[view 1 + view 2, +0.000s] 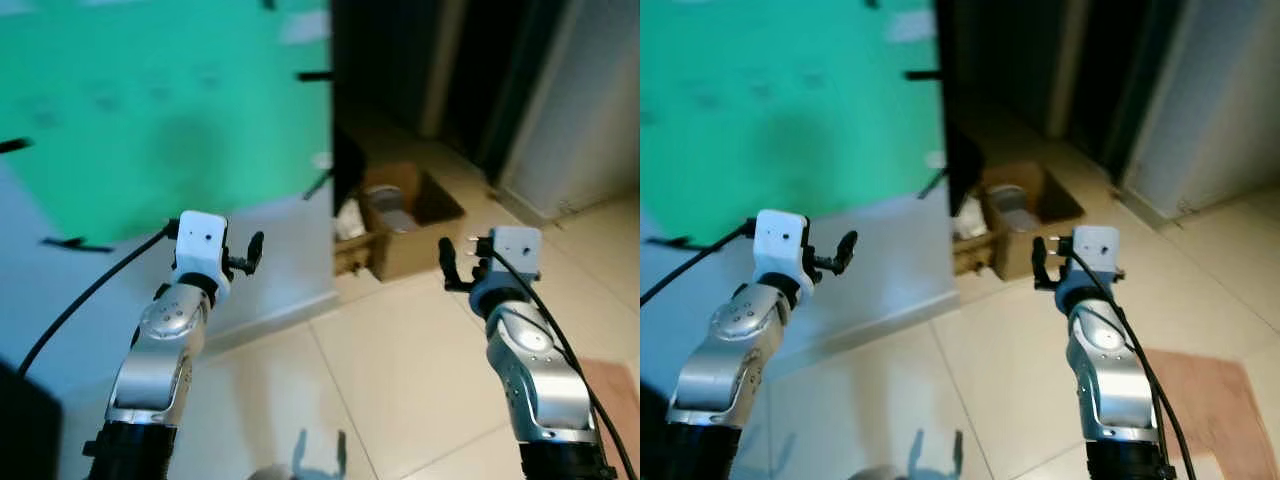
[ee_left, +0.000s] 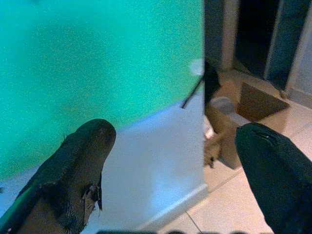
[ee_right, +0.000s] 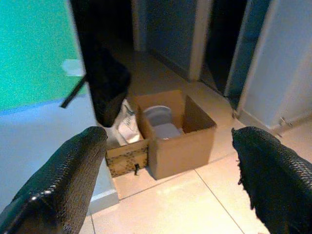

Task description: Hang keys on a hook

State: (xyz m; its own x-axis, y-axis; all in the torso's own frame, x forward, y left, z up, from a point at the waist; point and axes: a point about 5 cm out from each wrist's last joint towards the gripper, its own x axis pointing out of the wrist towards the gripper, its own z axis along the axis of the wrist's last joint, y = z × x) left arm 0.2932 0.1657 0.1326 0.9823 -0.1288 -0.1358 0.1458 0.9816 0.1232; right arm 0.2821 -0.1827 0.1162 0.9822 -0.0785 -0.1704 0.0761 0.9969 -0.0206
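A green wall panel above a pale lower wall stands ahead on my left. Thin black strips of tape hold it to the wall: one near its right edge, one lower down and one at the lower left. My left gripper is raised in front of the pale wall, open, with nothing between its fingers. In its wrist view a black strip of tape lies across the panel's edge. My right gripper is raised over the tiled floor, open and holding nothing, its fingers wide apart.
An open cardboard box with a grey container inside sits on the floor by the wall's corner, with a smaller patterned box beside it. A dark object hangs at the corner. A dark doorway lies behind. A brown mat lies at right.
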